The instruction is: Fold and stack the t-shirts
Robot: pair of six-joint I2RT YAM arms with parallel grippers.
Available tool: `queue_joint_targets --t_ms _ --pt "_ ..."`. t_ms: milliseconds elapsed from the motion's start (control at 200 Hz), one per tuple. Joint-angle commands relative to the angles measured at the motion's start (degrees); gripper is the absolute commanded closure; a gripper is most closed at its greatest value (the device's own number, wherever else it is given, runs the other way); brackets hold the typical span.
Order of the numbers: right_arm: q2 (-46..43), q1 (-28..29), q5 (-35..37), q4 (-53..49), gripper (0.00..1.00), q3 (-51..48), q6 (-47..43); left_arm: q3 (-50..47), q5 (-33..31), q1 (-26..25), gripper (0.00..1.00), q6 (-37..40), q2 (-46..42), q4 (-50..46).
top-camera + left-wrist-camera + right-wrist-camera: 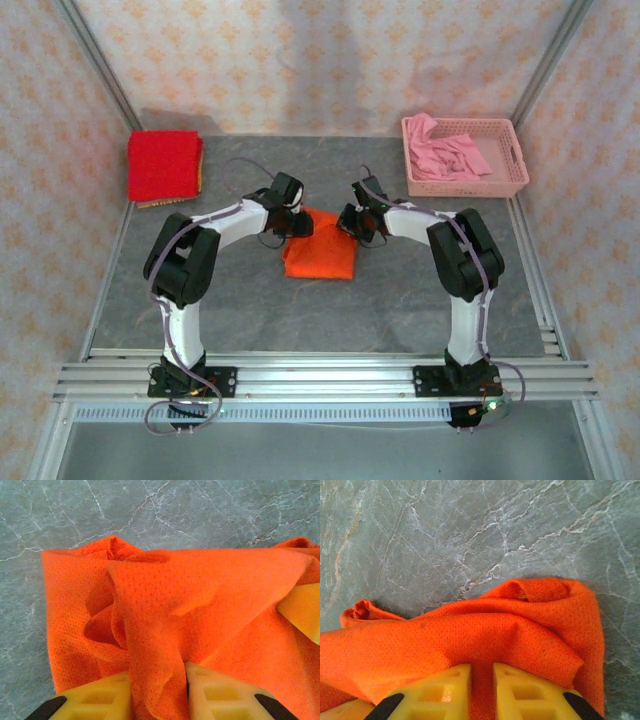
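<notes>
The orange t-shirt [320,252] lies in the middle of the top view on the grey marbled desk [300,310], folded into a compact, roughly rectangular shape. Both arms bend inward to its upper edge. The left gripper [290,218] is at the upper left corner of the shirt and the right gripper [355,220] is at the upper right corner. In the left wrist view the yellow fingers [220,692] are part open around a raised fold of the orange cloth, which stands up between them, so this gripper is not yet pinching the shirt. In the right wrist view the yellow fingers [525,690] are closed onto a narrow strip of the same cloth, with the fabric bulging above them, so this gripper is pinching the shirt. The red t-shirt [163,166] rests folded in the upper left of the top view, well apart from the orange one. The pink basket [465,186] stands in the upper right and holds a crumpled pink cloth [450,152].
</notes>
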Motion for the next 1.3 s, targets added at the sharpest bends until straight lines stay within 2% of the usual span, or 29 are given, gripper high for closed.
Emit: queue_joint_targets --t_ms 0,50,185,325,385,485,701,876,986,1056,1196,1296 --pt "-3.0 0.1 -0.2 -0.1 0.8 -1.9 0.4 0.3 -2.4 0.2 0.68 -0.4 0.1 0.3" --pt "-4.3 0.1 0.0 -0.1 0.79 -2.2 0.0 0.3 -3.6 0.3 0.62 0.4 -1.2 -0.3" --pt "-9.2 0.1 1.4 0.0 0.65 -3.2 -1.5 -0.5 -6.7 1.3 0.32 1.6 -5.8 -1.6" --pt "-15.2 0.1 5.3 0.0 0.49 -6.3 -2.3 -2.6 -7.5 2.5 0.13 1.9 -9.6 -2.5" --pt "-17.4 0.0 6.5 -0.1 0.46 -8.1 -2.3 -2.7 -5.7 2.6 0.09 2.7 -10.1 -4.1" --pt "-20.4 -0.1 7.7 -0.1 0.46 -11.5 -2.0 -4.5 -3.0 2.0 0.08 2.3 -10.8 -4.6" --pt "-25.3 -0.2 8.2 1.0 0.46 -18.1 -0.8 -8.3 -4.0 -0.5 0.1 -0.2 -10.3 -3.5" --pt "-27.3 -0.2 8.6 0.4 0.45 -20.2 -1.0 -7.8 -4.7 -4.1 0.26 -2.2 -6.9 -2.1" --pt "-27.7 -0.3 8.9 0.3 0.45 -20.3 -1.0 -7.3 -6.1 -4.8 0.42 -3.0 -5.0 -1.7" --pt "-27.8 -0.3 8.8 0.4 0.45 -20.1 -0.9 -6.9 -7.1 -4.8 0.46 -2.8 -3.9 -2.1" --pt "-27.7 -0.5 8.7 -0.1 0.45 -19.5 -1.3 -5.9 -8.3 -4.7 0.82 -1.7 -2.9 -2.8" --pt "-27.7 -0.5 8.8 -0.1 0.45 -19.6 -1.4 -5.2 -10.3 -4.0 0.99 -0.4 -2.8 -3.5"
